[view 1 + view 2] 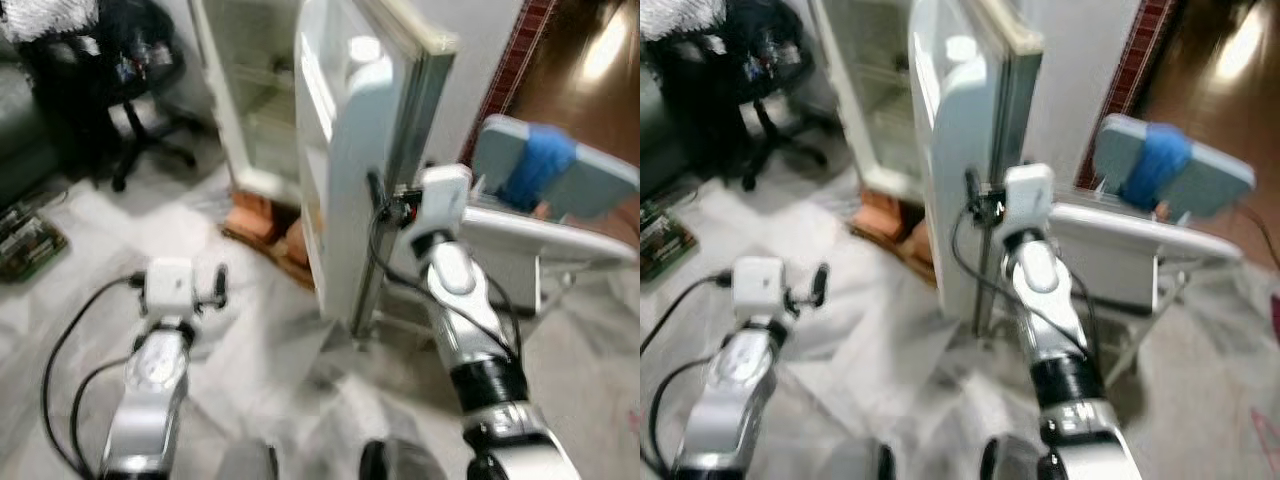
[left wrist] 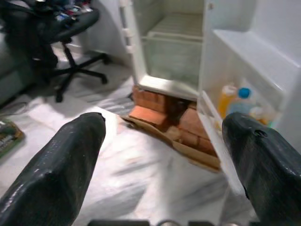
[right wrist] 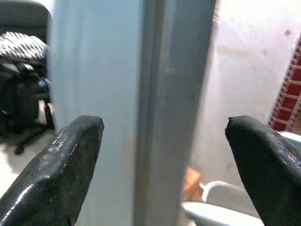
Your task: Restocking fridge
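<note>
The white fridge [image 1: 262, 100] stands open, its shelves bare as far as I can see. Its door [image 1: 350, 160] swings out toward me, edge-on. My right gripper [image 3: 164, 127] is open, with the door's outer edge [image 3: 160, 94] between its spread fingers and no contact visible; in the eye views it is at mid height on the door [image 1: 383, 205]. My left gripper [image 2: 164, 122] is open and holds nothing, low over the floor and pointed at the fridge's foot [image 1: 216, 290]. An orange bottle [image 2: 227, 99] and a blue-capped bottle [image 2: 242, 101] stand in the lower door shelf.
Red bricks [image 2: 151, 101] and cardboard prop the fridge off the floor. A black office chair [image 1: 140, 90] stands at the left. A white plastic chair [image 1: 520, 235] with a blue cloth [image 1: 540, 165] stands close on the right behind the door. The floor is white marble with grey veins.
</note>
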### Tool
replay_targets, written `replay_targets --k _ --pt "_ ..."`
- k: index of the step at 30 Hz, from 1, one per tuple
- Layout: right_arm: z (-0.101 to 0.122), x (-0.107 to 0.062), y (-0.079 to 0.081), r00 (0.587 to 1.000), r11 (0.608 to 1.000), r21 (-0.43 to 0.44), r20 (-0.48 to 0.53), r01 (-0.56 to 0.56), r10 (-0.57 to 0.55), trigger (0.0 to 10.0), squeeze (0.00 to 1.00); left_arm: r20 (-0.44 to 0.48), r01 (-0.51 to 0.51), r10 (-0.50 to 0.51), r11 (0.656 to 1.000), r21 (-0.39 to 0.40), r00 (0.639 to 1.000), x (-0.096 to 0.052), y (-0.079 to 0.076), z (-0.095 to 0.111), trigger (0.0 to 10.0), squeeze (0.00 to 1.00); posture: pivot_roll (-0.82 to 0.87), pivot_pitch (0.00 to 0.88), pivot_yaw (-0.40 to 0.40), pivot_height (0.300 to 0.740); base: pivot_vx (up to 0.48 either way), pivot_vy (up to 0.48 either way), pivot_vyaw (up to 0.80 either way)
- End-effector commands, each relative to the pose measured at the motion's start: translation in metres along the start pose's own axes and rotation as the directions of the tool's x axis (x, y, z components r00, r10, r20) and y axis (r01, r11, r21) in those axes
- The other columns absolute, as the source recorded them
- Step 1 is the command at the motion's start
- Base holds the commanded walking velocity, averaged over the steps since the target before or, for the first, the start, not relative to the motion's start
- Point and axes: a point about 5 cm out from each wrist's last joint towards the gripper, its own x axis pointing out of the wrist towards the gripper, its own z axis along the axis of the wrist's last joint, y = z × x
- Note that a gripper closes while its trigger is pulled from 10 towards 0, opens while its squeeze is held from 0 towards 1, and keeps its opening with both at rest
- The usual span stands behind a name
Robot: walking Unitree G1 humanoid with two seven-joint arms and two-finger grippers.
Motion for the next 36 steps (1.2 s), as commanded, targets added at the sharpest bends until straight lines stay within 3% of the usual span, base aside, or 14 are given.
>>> replay_targets --k 1,11,14,18,20,22,23,24,25,26,27,30,31,36 --pt "0.005 0.004 0.003 1.000 1.000 0.006 0.021 -0.004 0.004 10.0 0.00 -0.017 -0.009 0.009 1.000 0.003 1.000 -0.002 0.004 -0.003 10.0 0.00 0.11 0.104 -0.008 0.740 0.000 0.000 0.00" --pt "0.004 0.011 0.012 1.000 0.999 0.054 0.006 -0.007 0.007 10.0 0.00 -0.020 0.008 -0.008 1.000 0.008 1.000 -0.001 0.002 -0.004 10.0 0.00 0.11 0.107 -0.002 0.740 0.000 0.000 0.00" --pt "0.009 0.019 0.023 1.000 0.996 0.082 0.013 -0.025 0.024 10.0 0.00 -0.019 0.016 -0.016 1.000 0.008 1.000 -0.001 0.001 -0.004 10.0 0.00 0.12 0.108 -0.003 0.740 0.000 0.000 0.00" --pt "0.020 0.028 0.042 0.995 0.975 0.194 0.034 -0.103 0.098 10.0 0.00 -0.018 0.020 -0.020 1.000 0.011 1.000 -0.001 0.000 -0.004 10.0 0.00 0.12 0.109 -0.006 0.740 0.000 0.000 0.00" --pt "0.032 0.024 0.065 0.950 0.879 0.363 0.097 -0.310 0.295 10.0 0.00 -0.016 0.020 -0.020 1.000 0.011 1.000 -0.001 0.000 -0.004 10.0 0.00 0.13 0.109 -0.008 0.740 0.000 0.000 0.00" --pt "0.049 0.002 0.081 0.800 0.660 0.464 0.234 -0.592 0.553 10.0 0.00 -0.014 0.017 -0.016 1.000 0.009 1.000 -0.002 0.000 -0.004 10.0 0.00 0.12 0.111 -0.010 0.740 0.000 0.000 0.00" --pt "0.049 0.002 0.081 0.800 0.660 0.464 0.234 -0.592 0.553 10.0 0.00 -0.014 0.017 -0.016 1.000 0.009 1.000 -0.002 0.000 -0.004 10.0 0.00 0.12 0.111 -0.010 0.740 0.000 0.000 0.00" --pt "0.051 -0.008 0.082 0.736 0.581 0.473 0.263 -0.662 0.624 10.0 0.00 -0.014 0.016 -0.015 1.000 0.007 1.000 -0.002 0.000 -0.004 10.0 0.00 0.12 0.111 -0.010 0.740 0.000 0.000 0.00" --pt "0.049 -0.015 0.081 0.701 0.546 0.470 0.261 -0.693 0.664 10.0 0.00 -0.015 0.016 -0.016 1.000 0.006 1.000 -0.002 0.000 -0.004 10.0 0.00 0.12 0.112 -0.011 0.740 0.000 0.000 0.00" --pt "0.049 -0.015 0.081 0.701 0.546 0.470 0.261 -0.693 0.664 10.0 0.00 -0.015 0.016 -0.016 1.000 0.006 1.000 -0.002 0.000 -0.004 10.0 0.00 0.12 0.112 -0.011 0.740 0.000 0.000 0.00" --pt "0.038 -0.017 0.074 0.715 0.584 0.448 0.214 -0.677 0.665 10.0 0.00 -0.017 0.020 -0.020 1.000 0.006 1.000 -0.002 0.000 -0.004 10.0 0.00 0.12 0.114 -0.010 0.740 0.000 0.000 0.00" --pt "0.004 -0.016 0.050 0.822 0.752 0.377 0.045 -0.541 0.568 10.0 0.00 -0.023 0.034 -0.034 0.999 0.006 0.999 0.000 -0.003 -0.005 10.0 0.00 0.11 0.116 -0.006 0.740 0.000 0.000 0.00" --pt "-0.011 -0.015 0.037 0.880 0.836 0.325 -0.025 -0.442 0.475 10.0 0.00 -0.021 0.038 -0.038 0.999 0.003 0.999 0.002 -0.004 -0.004 10.0 0.00 0.11 0.115 -0.003 0.740 0.000 0.000 0.00" --pt "-0.016 -0.016 0.029 0.908 0.875 0.298 -0.056 -0.382 0.416 10.0 0.00 -0.014 0.044 -0.044 0.999 0.001 0.999 0.003 -0.005 -0.002 10.0 0.00 0.11 0.116 0.000 0.740 0.000 0.000 0.00"
